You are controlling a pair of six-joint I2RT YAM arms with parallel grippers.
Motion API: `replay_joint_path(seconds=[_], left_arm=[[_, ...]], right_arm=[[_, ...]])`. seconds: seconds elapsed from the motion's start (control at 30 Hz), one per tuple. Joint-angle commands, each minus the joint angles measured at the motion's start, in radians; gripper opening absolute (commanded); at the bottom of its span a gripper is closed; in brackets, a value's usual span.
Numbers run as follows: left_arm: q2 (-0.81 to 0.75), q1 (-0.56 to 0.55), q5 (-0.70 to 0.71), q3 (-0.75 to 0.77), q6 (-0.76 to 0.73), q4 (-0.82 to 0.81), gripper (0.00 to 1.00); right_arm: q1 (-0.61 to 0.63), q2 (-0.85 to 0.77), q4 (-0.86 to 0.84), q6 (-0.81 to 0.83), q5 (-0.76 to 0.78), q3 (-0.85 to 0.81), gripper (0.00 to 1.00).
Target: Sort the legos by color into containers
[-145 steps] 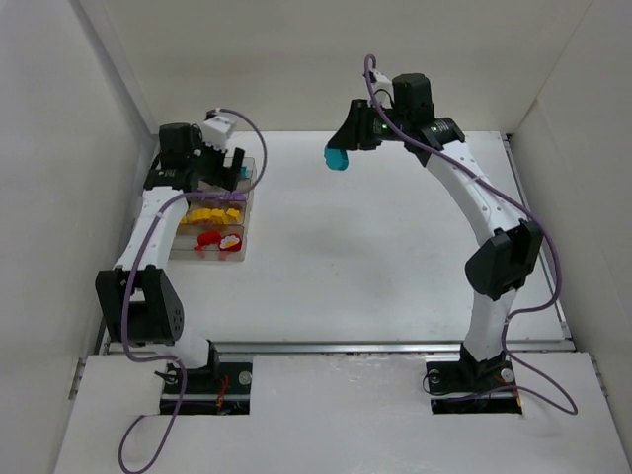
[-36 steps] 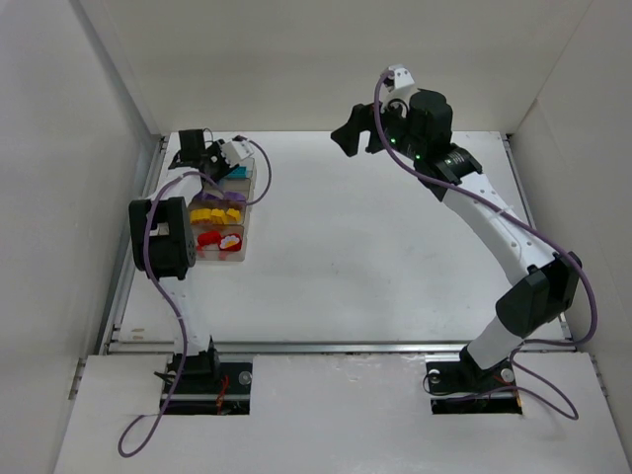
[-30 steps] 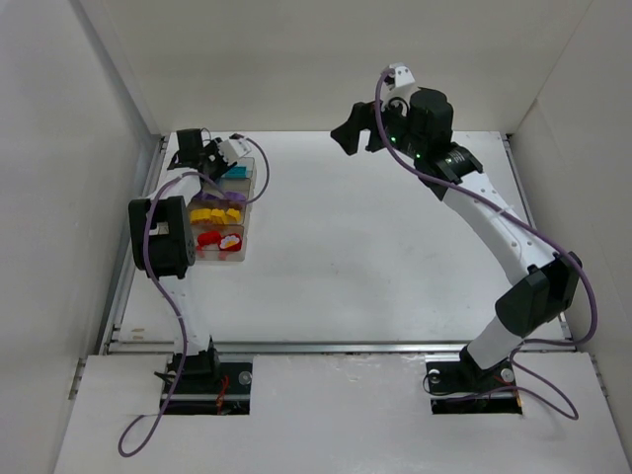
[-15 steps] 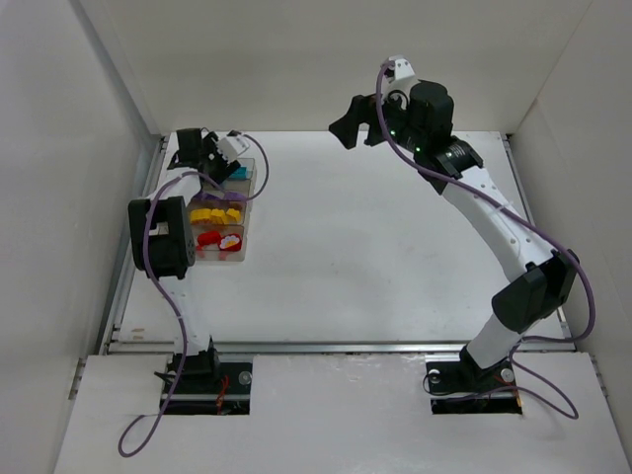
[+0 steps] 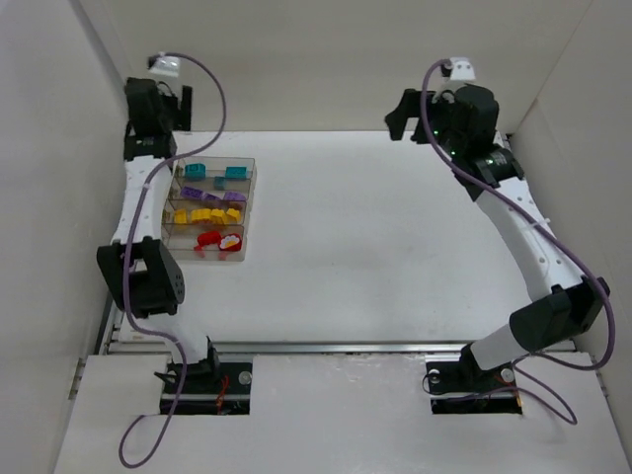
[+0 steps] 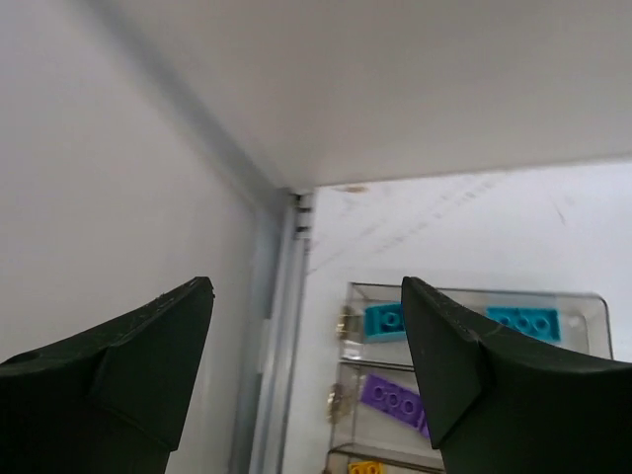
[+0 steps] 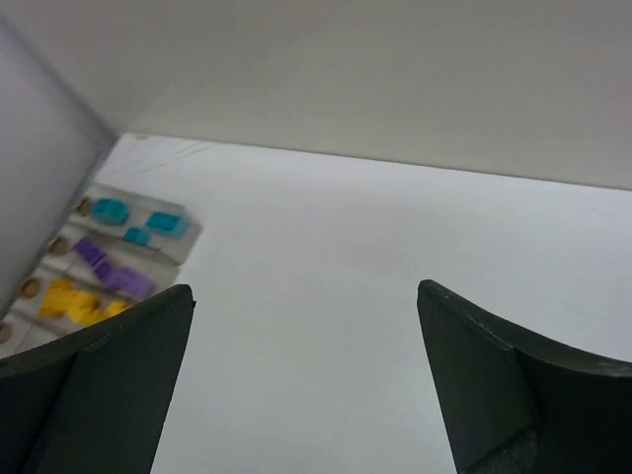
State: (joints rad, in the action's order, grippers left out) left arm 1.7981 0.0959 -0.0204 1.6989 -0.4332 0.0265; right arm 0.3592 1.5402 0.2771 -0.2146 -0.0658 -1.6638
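Organizer [image 5: 248, 212] near left wall [image 5: 59, 197] (legos [image 5: 212, 213] inside)

Robotics lab cell: plain white panel walls [image 5: 296, 59] are enclosing a white tabletop [image 5: 375, 247]; a silver metal rail [image 5: 336, 347] is running along its near edge.

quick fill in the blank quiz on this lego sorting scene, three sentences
1. The organizer is split into ____ long compartments.
2. Between the teal legos and the yellow legos lie the ____ ones.
3. The left gripper and the right gripper both hang above the table with nothing between the fingers, jaws ____.

Missing words: four; purple; open
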Motion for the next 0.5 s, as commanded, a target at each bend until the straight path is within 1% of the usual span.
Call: replay_joint_path(seconds=[0.0, 0.03, 0.07, 0.1, 0.13, 0.17, 0.2, 0.23, 0.27, 0.33, 0.37, 0.47], left_arm=[[-0.13, 0.096, 0.235, 0.05, 0.282, 0.091, 0.74], [-0.175, 0.16, 0.235, 0.05, 0.316, 0.119, 0.74], [-0.199, 0.195, 0.235, 0.035, 0.347, 0.175, 0.74], [-0.227, 0.232, 0.226, -0.013, 0.372, 0.193, 0.74], [-0.29, 0.267, 0.226, -0.046, 0.401, 0.203, 0.74], [-0.325, 0.327, 0.212, -0.085, 0.401, 0.204, 0.75], [-0.36, 0.349, 0.212, -0.128, 0.401, 0.204, 0.75], [-0.396, 0.363, 0.212, -0.219, 0.39, 0.19, 0.75], [-0.458, 0.372, 0.223, -0.261, 0.348, 0.19, 0.78], [-0.511, 0.372, 0.259, -0.365, 0.32, 0.19, 0.84], [-0.543, 0.372, 0.279, -0.387, 0.32, 0.19, 0.86], [-0.568, 0.372, 0.347, -0.438, 0.32, 0.222, 0.88]], right_arm=[[-0.086, -0.095, 0.106, 0.009, 0.197, 0.015, 1.0], [-0.124, -0.095, 0.15, 0.009, 0.296, 0.015, 1.0], [-0.14, -0.095, 0.193, 0.009, 0.348, 0.015, 1.0], [-0.152, -0.104, 0.273, 0.009, 0.394, 0.015, 1.0], [-0.179, -0.104, 0.305, 0.009, 0.468, 0.015, 1.0], [-0.189, -0.12, 0.327, 0.009, 0.495, 0.015, 1.0], [-0.189, -0.146, 0.341, 0.009, 0.523, 0.033, 1.0], [-0.198, -0.161, 0.341, 0.023, 0.555, 0.048, 1.0], [-0.198, -0.176, 0.341, 0.032, 0.581, 0.077, 1.0], [-0.198, -0.219, 0.327, 0.041, 0.581, 0.102, 1.0], [-0.198, -0.233, 0.317, 0.041, 0.581, 0.111, 1.0], [-0.198, -0.276, 0.317, 0.0, 0.552, 0.122, 1.0]])
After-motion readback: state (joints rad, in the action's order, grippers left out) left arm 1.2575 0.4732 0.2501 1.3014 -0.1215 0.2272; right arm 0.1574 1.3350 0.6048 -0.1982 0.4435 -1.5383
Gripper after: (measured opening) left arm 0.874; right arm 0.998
